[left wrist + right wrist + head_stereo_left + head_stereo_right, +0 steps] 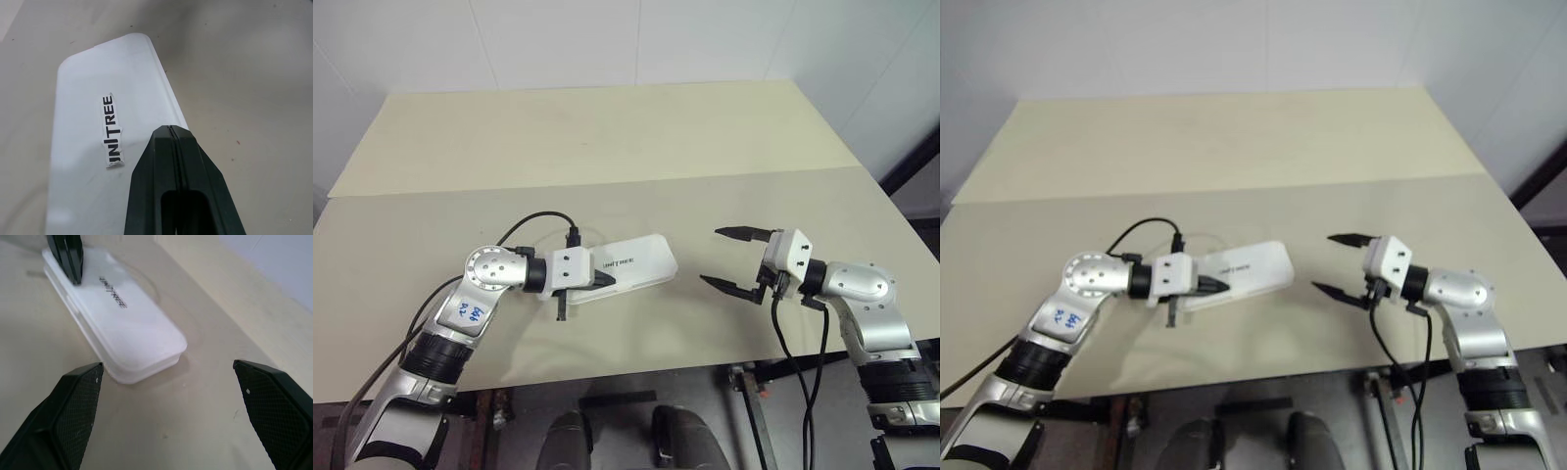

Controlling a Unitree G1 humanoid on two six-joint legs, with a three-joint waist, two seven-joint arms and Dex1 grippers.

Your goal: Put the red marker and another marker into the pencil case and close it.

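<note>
Closing seemed in hand: left gripper (604,280), fingers together, sat over the shut-looking pencil case (631,262); right gripper (732,260) gaped beside it, likely only withdrawal remained.

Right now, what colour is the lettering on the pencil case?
Black, on the white pencil case; clearest in the left wrist view.

Pencil case (631,264) lid down on table (607,147), frame centre. Left gripper (604,280) over its left end. Right gripper (732,260) right of case, apart.
</note>
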